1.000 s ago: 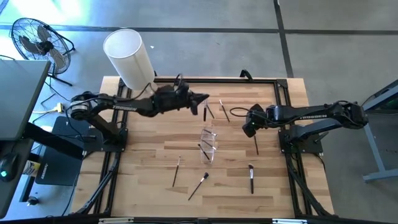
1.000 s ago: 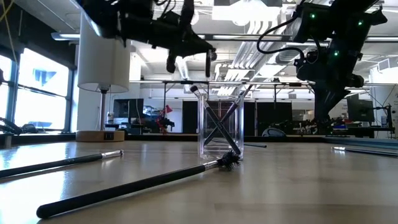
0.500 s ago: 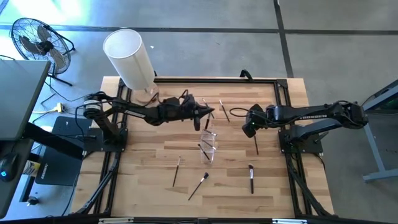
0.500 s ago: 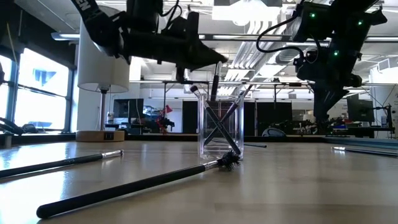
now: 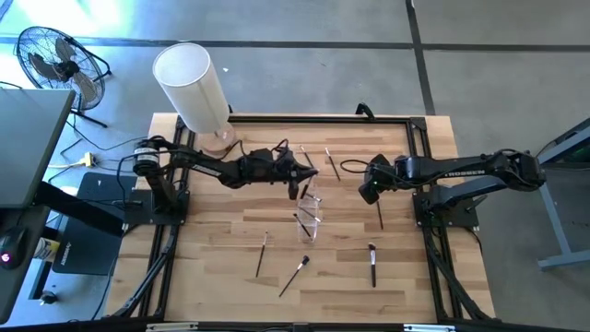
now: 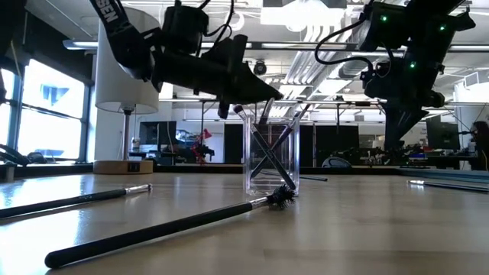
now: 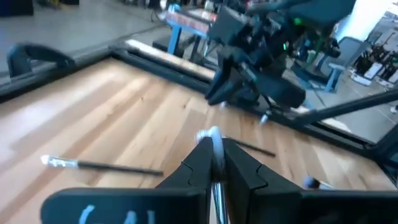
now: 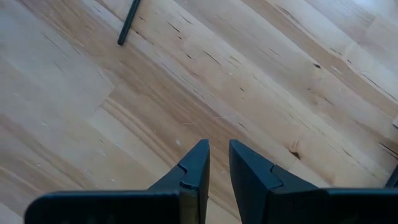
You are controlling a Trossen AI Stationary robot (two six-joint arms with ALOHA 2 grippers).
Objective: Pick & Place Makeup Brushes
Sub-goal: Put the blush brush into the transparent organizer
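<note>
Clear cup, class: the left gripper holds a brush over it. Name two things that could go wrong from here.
1. The left gripper holds a brush at the rim of the clear cup, where crossed brushes already lean; a push down may jam against them or tip the light cup.
2. A loose brush lies with its bristles just short of the cup's base; a shifted cup could roll it away.
The right gripper waits over bare wood.

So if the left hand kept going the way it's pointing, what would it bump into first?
Probably the cup. The left hand, shut on a brush, points at its rim with the brush hanging into the top. Depth is hard to judge, so it might just skim the rim.
</note>
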